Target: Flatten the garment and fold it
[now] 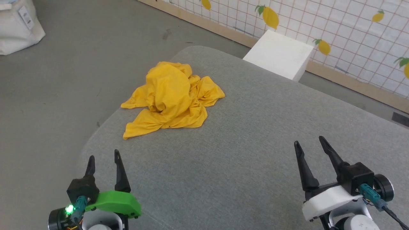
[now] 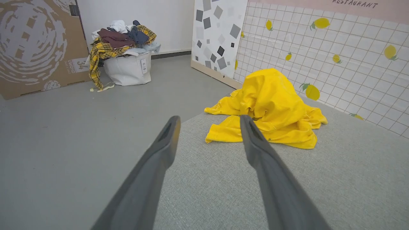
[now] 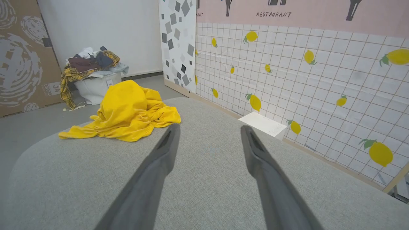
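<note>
The crumpled yellow garment [image 1: 172, 95] lies heaped near the far left corner of the rounded, grey woven-fabric table [image 1: 255, 143]. It is well ahead of my left gripper [image 1: 104, 153] and farther from my right gripper [image 1: 309, 140], both spread wide and holding nothing. Around us are a smooth grey floor [image 1: 80, 64], a white box [image 1: 279, 54], a lemon-printed tiled wall [image 1: 351, 25] and a white bin [image 2: 127, 68] piled with clothes.

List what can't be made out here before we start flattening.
- Garment: bunched in all three views; its own folds hide the collar and any print.
- Laundry bag: head view, cut off by the top-left edge.
- Bag's label: left wrist view, too small to read.
- Left claw, right claw: head view, bottom edge cuts off their arms.
</note>
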